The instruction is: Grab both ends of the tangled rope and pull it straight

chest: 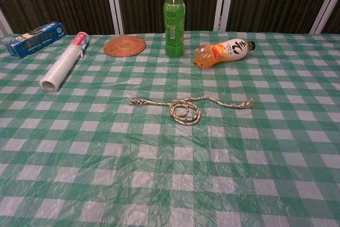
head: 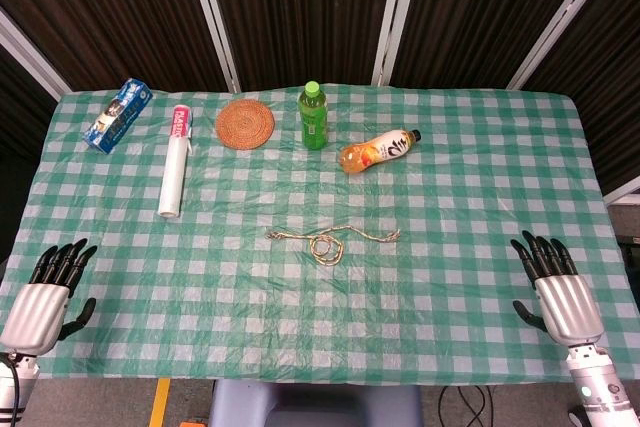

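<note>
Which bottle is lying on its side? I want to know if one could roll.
The orange bottle, lying flat with its black cap pointing right. The green bottle beside it stands upright on its base.

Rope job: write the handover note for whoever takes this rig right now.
Left hand: open, holds nothing, at the near left table edge.
Right hand: open, holds nothing, at the near right edge.
Rope: mid-table, a coil in its middle, left end and right end lying free.
Done: nothing; rope untouched.
Left: grip one end with each hand, then pull apart until the coil is gone.
</note>
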